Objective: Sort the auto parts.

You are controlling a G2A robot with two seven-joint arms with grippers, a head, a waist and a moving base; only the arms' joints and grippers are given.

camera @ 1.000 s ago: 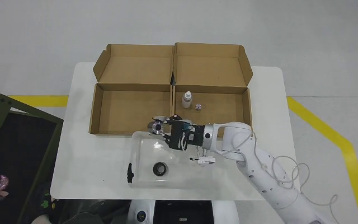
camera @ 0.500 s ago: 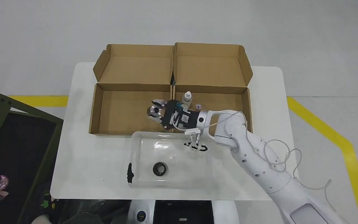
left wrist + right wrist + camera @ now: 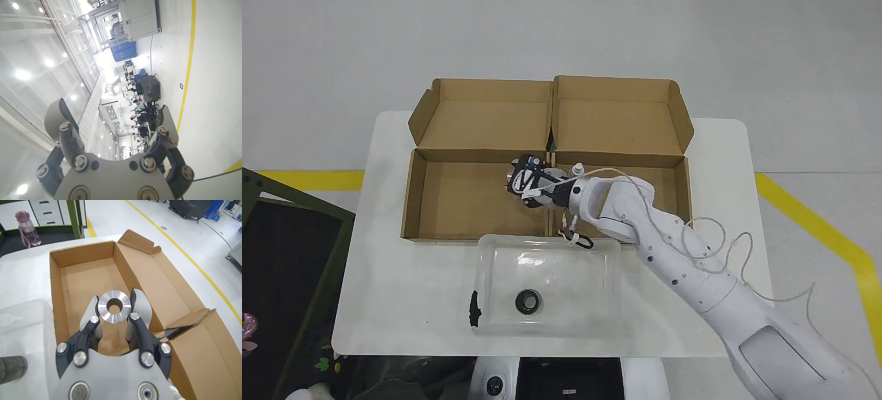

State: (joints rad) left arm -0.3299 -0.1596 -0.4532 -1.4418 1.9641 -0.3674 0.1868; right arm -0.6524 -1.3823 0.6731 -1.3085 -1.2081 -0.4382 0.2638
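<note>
The right gripper (image 3: 114, 297) holds a flat metal ring (image 3: 123, 308) with a round hole in its middle. Its two fingers (image 3: 139, 302) are closed on the edge of the ring, one on each side. The ring is over the inside of the left cardboard box (image 3: 462, 200), near the wall that this box shares with the right cardboard box (image 3: 662, 187). I cannot tell if the ring touches the floor of the box; in the right wrist view it seems to be above it.

Both boxes stand side by side at the far part of the white desk (image 3: 382, 280), with their lids folded back. In front of them, nearer to the robot, stands a clear plastic bin (image 3: 482, 290). One small black ring (image 3: 529, 299) lies on the bottom of this bin.

The left gripper (image 3: 112, 106) points up toward the hall, away from the desk. Its fingers (image 3: 66, 113) are spread wide apart and there is nothing between them.

To the left of the desk a pink water bottle (image 3: 28, 230) stands on a green cart.
</note>
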